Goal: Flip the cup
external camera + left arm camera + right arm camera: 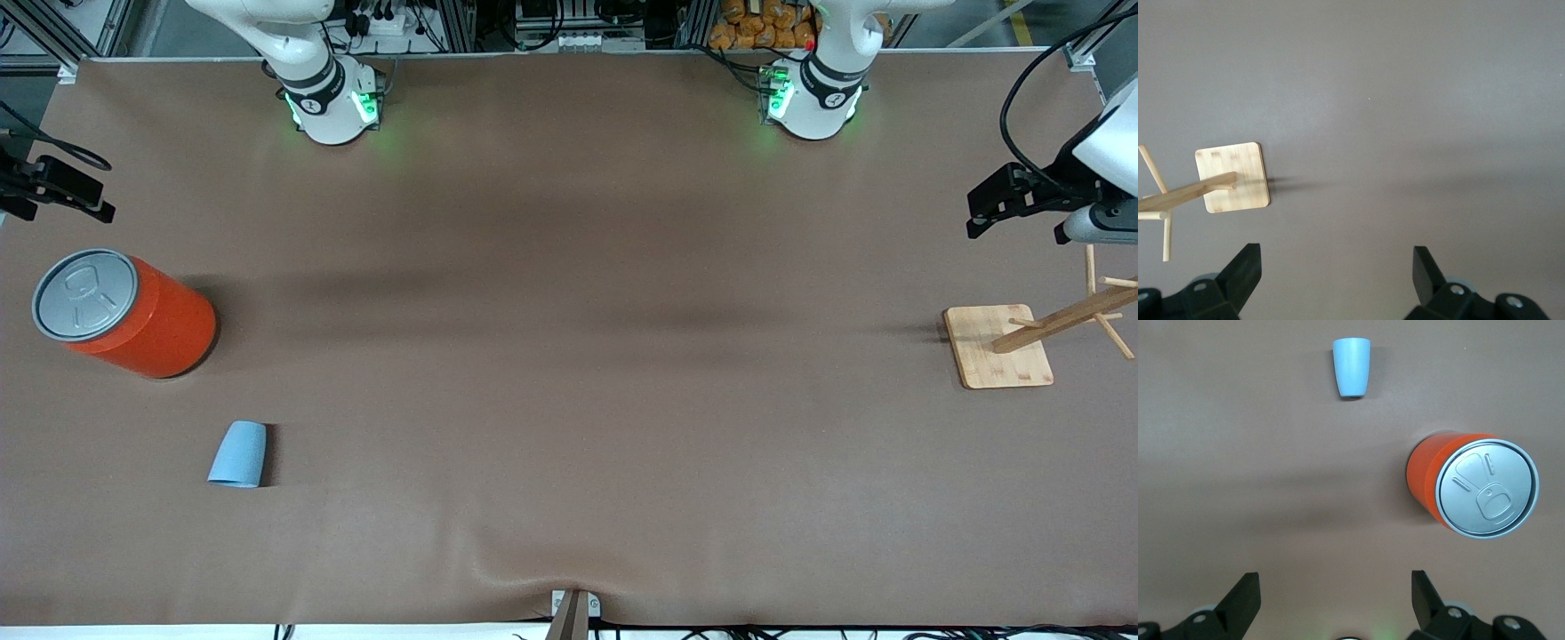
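The small light-blue cup (238,454) appears to lie on its side on the brown table, narrow end toward the robots, nearer to the front camera than the orange can. It also shows in the right wrist view (1351,367). My right gripper (89,200) hangs open and empty high over the right arm's end of the table, by the can and well apart from the cup; its jaws (1335,581) stand wide. My left gripper (982,209) is open and empty over the left arm's end, its jaws (1337,257) wide.
A big orange can (124,311) with a grey pull-tab lid stands at the right arm's end, also in the right wrist view (1471,487). A wooden peg rack on a square base (996,347) stands at the left arm's end, under the left gripper (1231,177).
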You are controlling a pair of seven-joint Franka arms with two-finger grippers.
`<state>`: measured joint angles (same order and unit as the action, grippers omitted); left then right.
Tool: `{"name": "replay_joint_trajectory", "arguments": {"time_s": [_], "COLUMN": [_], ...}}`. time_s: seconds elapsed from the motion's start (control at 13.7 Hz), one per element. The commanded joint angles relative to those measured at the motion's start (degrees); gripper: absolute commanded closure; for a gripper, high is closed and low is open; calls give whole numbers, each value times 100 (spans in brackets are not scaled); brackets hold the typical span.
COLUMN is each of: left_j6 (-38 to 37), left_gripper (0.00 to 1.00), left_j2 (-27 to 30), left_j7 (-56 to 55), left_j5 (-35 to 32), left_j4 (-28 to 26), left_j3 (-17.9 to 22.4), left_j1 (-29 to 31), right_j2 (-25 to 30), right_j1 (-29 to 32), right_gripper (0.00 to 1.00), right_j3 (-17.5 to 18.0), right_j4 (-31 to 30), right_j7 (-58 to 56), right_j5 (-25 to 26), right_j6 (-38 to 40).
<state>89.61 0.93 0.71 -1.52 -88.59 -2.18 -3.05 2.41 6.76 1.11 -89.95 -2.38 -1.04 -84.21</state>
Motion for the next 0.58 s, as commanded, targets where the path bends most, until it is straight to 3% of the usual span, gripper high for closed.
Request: {"name": "replay_joint_trajectory", "arguments": {"time_s": [0.0,0.15,0.51], "left_j6": [-198,-198,-198], "left_gripper": [0,0,0], "left_j2": [144,101,48], "left_j7": [104,113,52], "left_j5": [-76,-94,-15], "left_j4": [53,105,114], "left_j3": [-10,16,-2], "left_j1": [-38,-29,-20], "right_j2": [-108,-162,-232], "right_j1": [333,467,397], "right_gripper": [0,0,0], "right_j3": [74,73,74], "right_j4": [-119,-128,-137], "right_j7": [-401,-693,-659], "right_j5": [-254,-484,-467], "right_j6": [1,-34,-271]}}
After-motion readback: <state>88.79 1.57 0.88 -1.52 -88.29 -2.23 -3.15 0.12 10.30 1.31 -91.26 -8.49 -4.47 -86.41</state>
